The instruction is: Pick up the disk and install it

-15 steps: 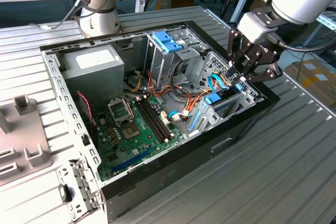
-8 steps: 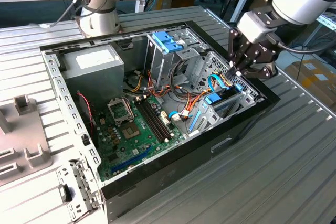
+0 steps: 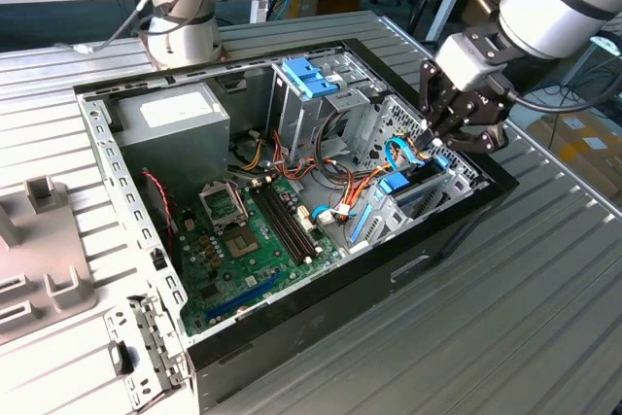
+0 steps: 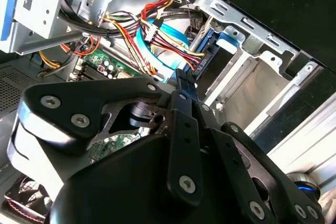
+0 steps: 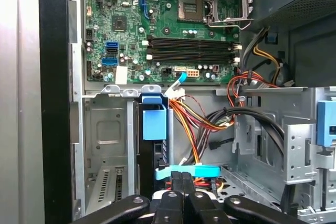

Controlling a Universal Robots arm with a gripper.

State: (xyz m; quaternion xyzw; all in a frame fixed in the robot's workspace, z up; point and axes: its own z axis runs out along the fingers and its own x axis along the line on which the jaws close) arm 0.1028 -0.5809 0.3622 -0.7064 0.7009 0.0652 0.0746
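Black sheet-metal walls frame an open computer case (image 3: pixel 457 225) lying on a ribbed metal table (image 3: pixel 544 318). Inside it, the green motherboard (image 3: pixel 255 240) carries an empty processor socket (image 5: pixel 227 8) and dark memory slots (image 5: pixel 191 50). A grey boxy power supply (image 3: pixel 177 128) fills the corner at the exterior view's left, and a metal drive cage with a light-blue plastic top (image 3: pixel 309 80) stands at the back. Bundles of red, yellow and orange wires (image 5: pixel 197 119) run between them.

The disk (image 5: pixel 155 140) sits on edge in the drive bay (image 5: pixel 107 145) at the case's front corner, its blue plastic rail (image 5: pixel 154 121) facing up and its dark body showing only as a narrow strip below. No writing on it can be read from this angle.

The gripper (image 3: pixel 439 143) hangs over that bay, its black fingers (image 5: pixel 181 184) drawn close together at a light-blue tab (image 5: pixel 186 171) lying across the end of the disk; whether they actually pinch the tab cannot be told.
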